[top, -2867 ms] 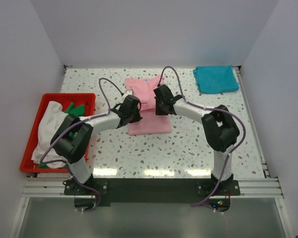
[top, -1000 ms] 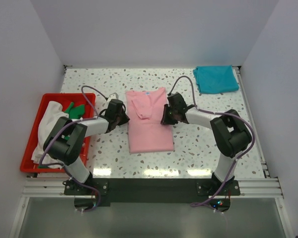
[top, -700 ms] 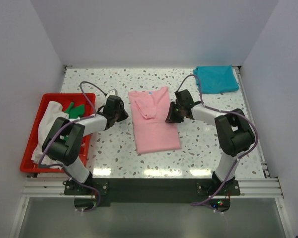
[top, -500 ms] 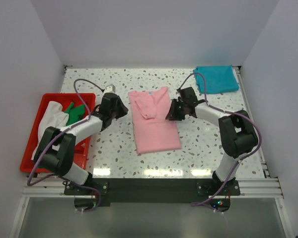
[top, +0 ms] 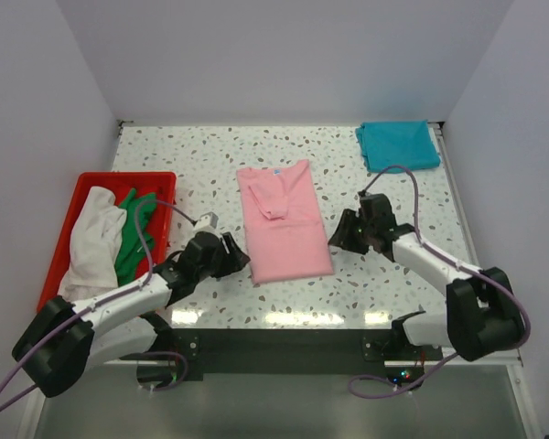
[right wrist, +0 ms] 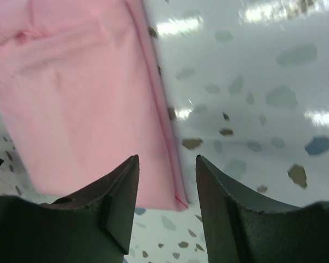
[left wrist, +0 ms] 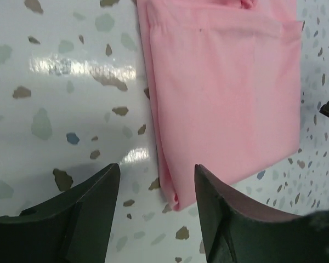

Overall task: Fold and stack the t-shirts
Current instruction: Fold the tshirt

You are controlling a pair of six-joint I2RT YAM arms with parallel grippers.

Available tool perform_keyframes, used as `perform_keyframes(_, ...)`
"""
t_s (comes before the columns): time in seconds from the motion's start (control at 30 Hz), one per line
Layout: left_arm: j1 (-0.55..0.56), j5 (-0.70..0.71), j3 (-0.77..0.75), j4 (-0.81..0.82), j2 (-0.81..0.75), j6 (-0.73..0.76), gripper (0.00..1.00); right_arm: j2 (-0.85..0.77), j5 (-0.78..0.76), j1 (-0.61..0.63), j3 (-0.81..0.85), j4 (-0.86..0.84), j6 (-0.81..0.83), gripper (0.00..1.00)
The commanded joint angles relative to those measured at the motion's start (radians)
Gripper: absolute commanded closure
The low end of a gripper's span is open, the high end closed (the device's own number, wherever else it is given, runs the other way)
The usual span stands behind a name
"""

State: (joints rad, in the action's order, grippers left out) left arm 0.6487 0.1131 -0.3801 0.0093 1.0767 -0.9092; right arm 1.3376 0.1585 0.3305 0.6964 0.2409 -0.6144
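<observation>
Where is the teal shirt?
In the top view, the teal shirt lies folded at the far right corner of the table, beyond the right gripper and apart from the pink shirt.

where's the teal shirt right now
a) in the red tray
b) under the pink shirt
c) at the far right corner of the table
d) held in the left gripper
c: the teal shirt lies folded at the far right corner of the table, apart from the pink shirt in the middle, while the red tray holds only the white shirt and green shirt.
</observation>
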Motion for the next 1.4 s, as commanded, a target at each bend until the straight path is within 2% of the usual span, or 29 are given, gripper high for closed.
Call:
perform_keyframes(0.0,0.075,0.023,0.101,0.032,-0.084,-0.150,0.38,-0.115,-0.050,0.018,-0.136,-0.026,-0.053,0.48)
perform_keyframes(0.1,0.107,-0.004,0.165,0.099,-0.106,-0.181,0.37,-0.182,-0.066,0.048,-0.205,-0.031,-0.084,0.41)
perform_keyframes(0.27,0.124,-0.036,0.236,0.211,-0.098,-0.214,0.35,-0.225,-0.077,0.076,-0.256,-0.041,-0.131,0.40)
perform_keyframes(0.6,0.192,0.022,0.227,0.202,0.031,-0.321,0.45,-0.193,-0.149,0.185,-0.298,-0.090,-0.219,0.44)
perform_keyframes(0.93,0.241,0.066,0.199,0.213,0.120,-0.347,0.54,-0.135,-0.155,0.203,-0.310,-0.144,-0.251,0.54)
perform_keyframes(1.07,0.246,0.073,0.175,0.222,0.154,-0.341,0.61,-0.144,-0.155,0.203,-0.302,-0.135,-0.249,0.61)
perform_keyframes(1.17,0.246,0.074,0.158,0.216,0.169,-0.333,0.74,-0.158,-0.152,0.203,-0.296,-0.124,-0.243,0.71)
perform_keyframes(1.2,0.247,0.074,0.150,0.213,0.172,-0.329,0.81,-0.163,-0.151,0.203,-0.293,-0.117,-0.240,0.79)
perform_keyframes(1.3,0.247,0.065,0.119,0.190,0.167,-0.300,0.95,-0.175,-0.126,0.205,-0.282,-0.101,-0.232,0.91)
perform_keyframes(1.33,0.249,0.065,0.109,0.176,0.166,-0.292,0.99,-0.178,-0.116,0.203,-0.273,-0.095,-0.225,1.00)
perform_keyframes(1.37,0.250,0.063,0.090,0.153,0.163,-0.281,1.00,-0.184,-0.102,0.205,-0.270,-0.086,-0.222,1.00)
